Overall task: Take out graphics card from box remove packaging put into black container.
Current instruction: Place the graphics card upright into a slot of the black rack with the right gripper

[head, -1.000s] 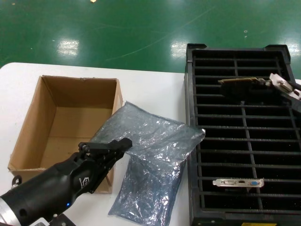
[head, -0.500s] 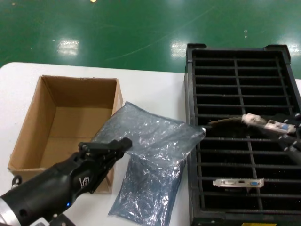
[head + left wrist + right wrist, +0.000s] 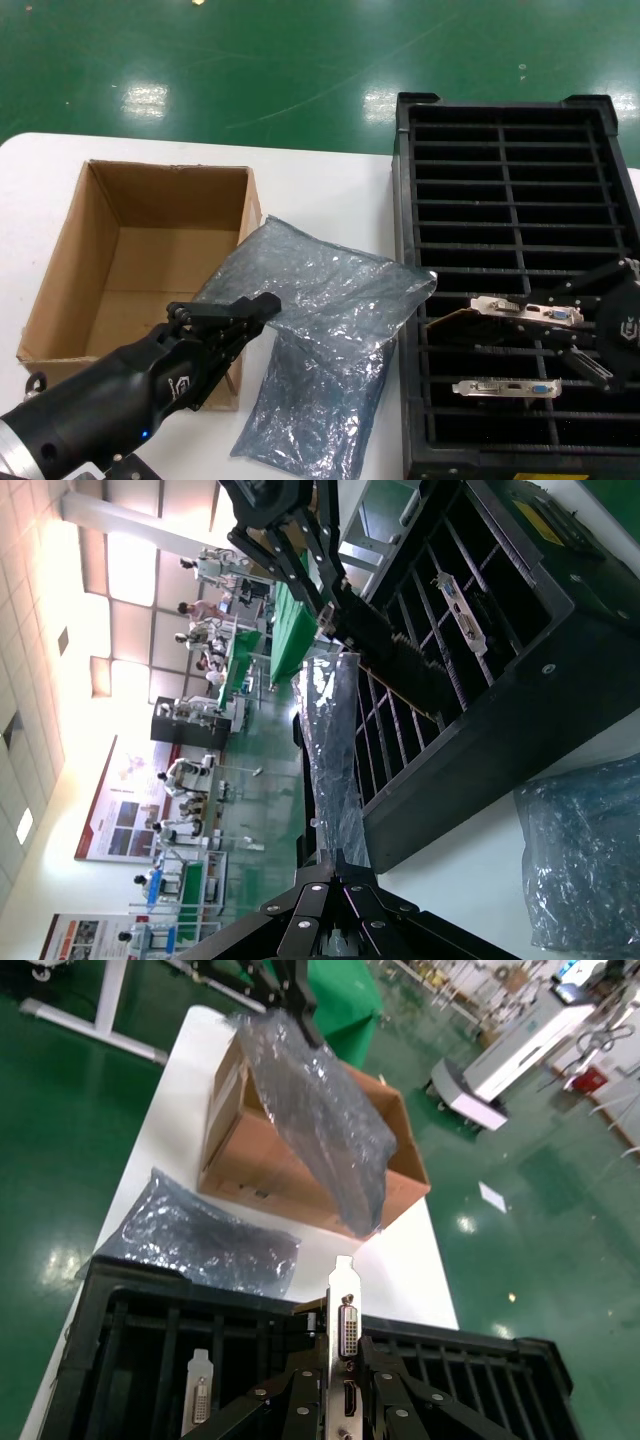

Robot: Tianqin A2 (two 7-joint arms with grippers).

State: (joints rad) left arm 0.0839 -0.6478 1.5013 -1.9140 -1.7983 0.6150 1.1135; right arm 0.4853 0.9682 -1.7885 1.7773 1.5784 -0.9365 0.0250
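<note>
My right gripper is shut on the graphics card, holding it by its silver bracket over the black container, one row behind a second card that stands in a slot. Beside the open brown box, my left gripper is shut on one edge of the packaging, a crinkly grey-blue bag lifted off the table.
Another shiny bag lies flat on the white table between box and container. Green floor lies beyond the table's far edge. The container stands close to the held bag.
My right gripper has carried the card from the container's far rows to the near rows and lowered it just behind the seated card. The left gripper and bag have stayed put.
</note>
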